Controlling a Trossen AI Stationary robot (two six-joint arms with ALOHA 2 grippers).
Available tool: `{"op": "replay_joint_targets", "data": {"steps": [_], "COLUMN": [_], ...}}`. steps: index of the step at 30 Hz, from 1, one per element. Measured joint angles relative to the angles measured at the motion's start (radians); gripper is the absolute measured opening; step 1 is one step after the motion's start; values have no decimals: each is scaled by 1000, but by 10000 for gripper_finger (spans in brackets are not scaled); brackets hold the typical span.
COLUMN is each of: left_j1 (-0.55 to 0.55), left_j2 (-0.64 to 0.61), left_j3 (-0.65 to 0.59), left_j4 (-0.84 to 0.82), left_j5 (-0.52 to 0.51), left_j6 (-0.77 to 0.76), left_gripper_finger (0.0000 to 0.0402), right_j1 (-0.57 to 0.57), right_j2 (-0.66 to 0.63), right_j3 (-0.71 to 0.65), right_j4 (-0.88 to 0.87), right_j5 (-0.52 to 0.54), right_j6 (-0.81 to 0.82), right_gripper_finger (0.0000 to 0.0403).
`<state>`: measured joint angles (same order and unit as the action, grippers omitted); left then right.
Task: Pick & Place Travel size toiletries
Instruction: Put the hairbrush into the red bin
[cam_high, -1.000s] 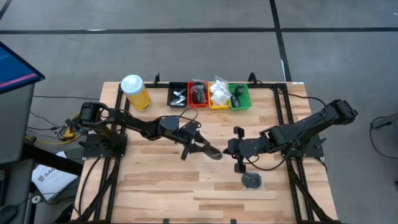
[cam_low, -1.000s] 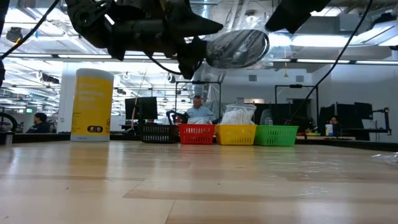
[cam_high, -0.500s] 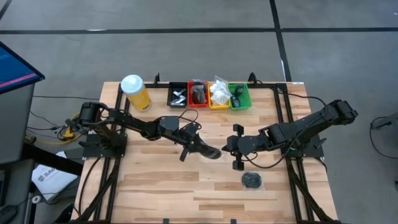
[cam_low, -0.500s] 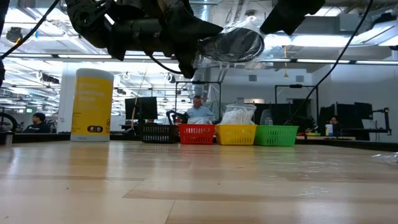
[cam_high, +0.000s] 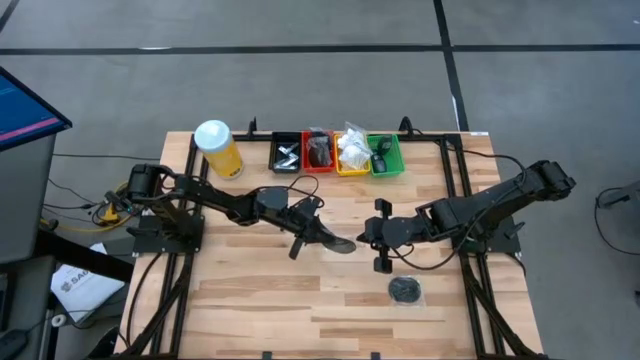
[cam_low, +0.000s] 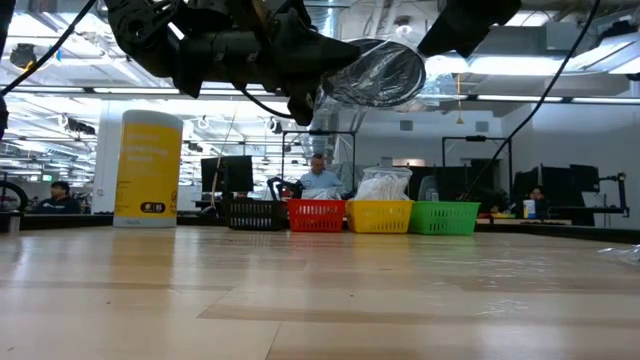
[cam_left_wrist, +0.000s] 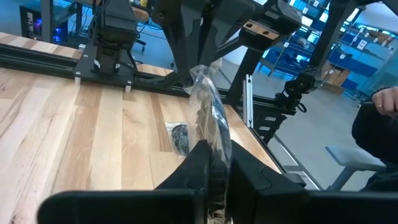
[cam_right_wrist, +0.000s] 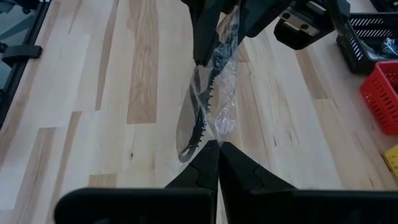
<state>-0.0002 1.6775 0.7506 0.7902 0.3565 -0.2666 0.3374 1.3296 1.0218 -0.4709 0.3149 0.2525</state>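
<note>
Both grippers pinching one sachet in mid-air

We see the left gripper (cam_high: 333, 243) and right gripper (cam_high: 368, 236) clenched on opposite edges of the clear sachet (cam_low: 375, 72) above the table's middle; it looks light, floppy, slippery, so we grip its edges.

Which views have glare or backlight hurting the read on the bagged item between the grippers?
Low view: ceiling lights backlight the clear bag, with glare on its plastic, and the arms are near silhouettes. Left wrist view: bag legible against a bright room. Right wrist view: even light, the dark item inside the bag reads clearly. High view: no glare, bag tiny.
</note>
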Motion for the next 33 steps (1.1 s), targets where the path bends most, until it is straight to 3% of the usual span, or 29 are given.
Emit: {"op": "replay_joint_targets", "data": {"steps": [5, 12, 23, 33], "left_j1": [8, 37, 169, 294], "left_j2": [-1, -5, -174, -222], "left_j3": [0, 0, 0, 0], "left_j4": [-2, -15, -266, -366], "left_j5": [0, 0, -4, -218], "left_j6": [-1, -2, 82, 153], "left_gripper_finger": [18, 18, 18, 19], "right_j1": [-13, -65, -112, -110], "right_j2": [0, 0, 0, 0], "right_j3": [0, 0, 0, 0], "right_j4": [-6, -61, -109, -100], "right_j5": [0, 0, -1, -2], "right_j6": [1, 2, 4, 51], "right_gripper_finger": [13, 75, 134, 157]}}
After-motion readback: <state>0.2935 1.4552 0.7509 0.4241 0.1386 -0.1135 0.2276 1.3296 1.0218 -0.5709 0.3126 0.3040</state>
